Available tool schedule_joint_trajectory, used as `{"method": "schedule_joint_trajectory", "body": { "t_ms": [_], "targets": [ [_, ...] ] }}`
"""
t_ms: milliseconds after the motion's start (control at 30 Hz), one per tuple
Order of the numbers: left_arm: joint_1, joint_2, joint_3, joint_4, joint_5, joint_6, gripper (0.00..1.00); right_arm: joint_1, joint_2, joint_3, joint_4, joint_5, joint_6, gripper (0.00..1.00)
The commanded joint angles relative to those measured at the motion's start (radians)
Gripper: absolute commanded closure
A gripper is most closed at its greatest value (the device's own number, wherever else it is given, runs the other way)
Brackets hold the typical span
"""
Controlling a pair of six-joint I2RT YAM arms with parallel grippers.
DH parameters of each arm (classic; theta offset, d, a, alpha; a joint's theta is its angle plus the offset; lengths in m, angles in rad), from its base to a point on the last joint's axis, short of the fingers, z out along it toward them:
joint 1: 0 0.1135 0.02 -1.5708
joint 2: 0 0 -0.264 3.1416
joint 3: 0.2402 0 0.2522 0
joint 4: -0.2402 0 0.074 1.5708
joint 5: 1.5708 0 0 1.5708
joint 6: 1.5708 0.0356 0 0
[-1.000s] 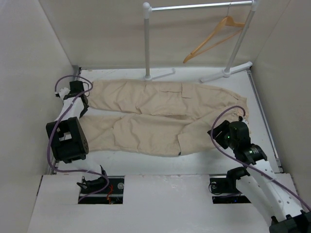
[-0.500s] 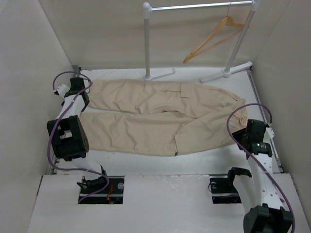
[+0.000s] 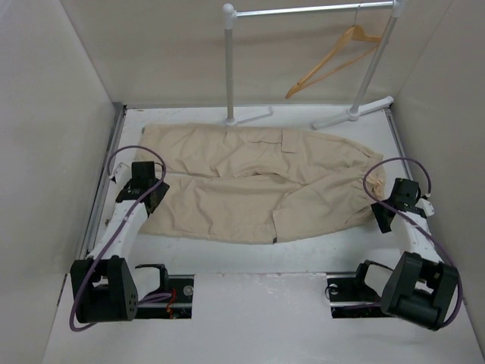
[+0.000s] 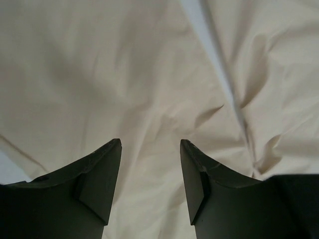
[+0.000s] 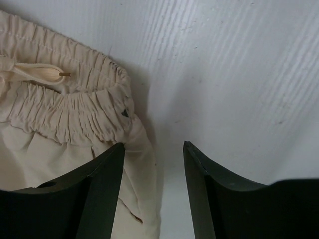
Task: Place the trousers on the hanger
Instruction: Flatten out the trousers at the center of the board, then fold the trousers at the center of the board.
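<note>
The left gripper [image 4: 150, 144] hangs low over the near leg of the trousers [image 3: 250, 178] close to the cuff end. Its jaws are parted and there is only flat cloth between them, nothing gripped. The right gripper [image 5: 153, 145] is likewise spread and empty. It sits over bare table [image 3: 303, 246] just beside the gathered waistband [image 5: 75, 107], whose drawstring [image 5: 30, 72] lies loose on top.

The trousers lie spread flat in the middle of the table. Their long axis runs side to side, with the waistband pointing to the right and the two legs side by side reaching left, one nearer the arms and one farther.

At the far right the hanger [image 3: 333, 57] hangs tilted on the rack [image 3: 229, 68], well apart from the cloth. Nothing of the task looks done: the trousers are neither lifted nor folded, and the grasp, the carry and the draping over the crossbar all remain.
</note>
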Motion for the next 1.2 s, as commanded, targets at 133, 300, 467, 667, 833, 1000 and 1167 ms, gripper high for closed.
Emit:
{"method": "schedule_joint_trajectory", "body": {
  "t_ms": [133,300,467,667,833,1000,1167],
  "targets": [
    [0.095,-0.204,-0.137,-0.105,0.112,-0.008,0.52,0.077,0.095,0.028,0.178,-0.031,0.005,0.48],
    [0.147,-0.297,-0.158,-0.232,0.109,0.028,0.5,0.15,0.001,0.012,0.13,-0.01,0.014,0.39],
    [0.254,-0.324,-0.166,-0.324,0.042,0.033,0.48,0.216,-0.118,-0.081,0.088,0.026,0.085,0.43],
    [0.473,-0.254,-0.207,-0.283,0.056,0.018,0.48,0.229,-0.129,-0.091,0.085,0.016,0.088,0.32],
    [0.546,-0.102,-0.223,-0.136,0.081,0.022,0.47,0.236,-0.083,-0.092,0.122,0.001,0.111,0.38],
    [0.527,0.022,-0.189,-0.045,0.046,0.032,0.54,0.23,-0.01,-0.092,0.172,-0.004,0.12,0.64],
    [0.555,0.073,-0.134,-0.033,0.042,0.033,0.89,0.198,0.049,-0.061,0.182,-0.028,0.125,0.89]
  ]
}}
